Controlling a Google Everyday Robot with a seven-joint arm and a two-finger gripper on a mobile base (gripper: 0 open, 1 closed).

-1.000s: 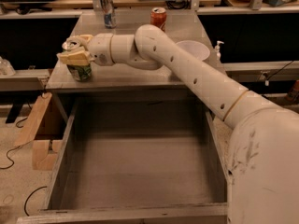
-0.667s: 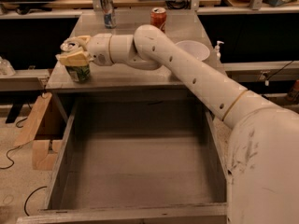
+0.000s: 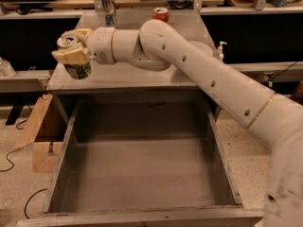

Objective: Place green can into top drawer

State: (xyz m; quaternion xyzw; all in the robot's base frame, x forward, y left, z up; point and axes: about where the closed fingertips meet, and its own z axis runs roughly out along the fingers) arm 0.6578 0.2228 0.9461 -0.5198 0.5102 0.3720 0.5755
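Note:
The green can [image 3: 77, 68] has a silver top and mottled green print. My gripper [image 3: 72, 51] is shut on it, with cream fingers [image 3: 69, 56] clamped around its upper part. The can hangs slightly above the left front part of the grey table [image 3: 128, 77]. The top drawer [image 3: 142, 174] is pulled wide open below the table, and its worn flat bottom is bare. My white arm reaches in from the lower right across the table.
An orange-red can [image 3: 160, 14] and a silver-blue slim can [image 3: 109, 8] stand at the table's back. A white bowl-like object [image 3: 204, 47] and a small pump bottle [image 3: 219, 50] sit at right. An open cardboard box sits on the floor at left.
The gripper has lifted the green can off the table top and carried it slightly left and toward the front edge.

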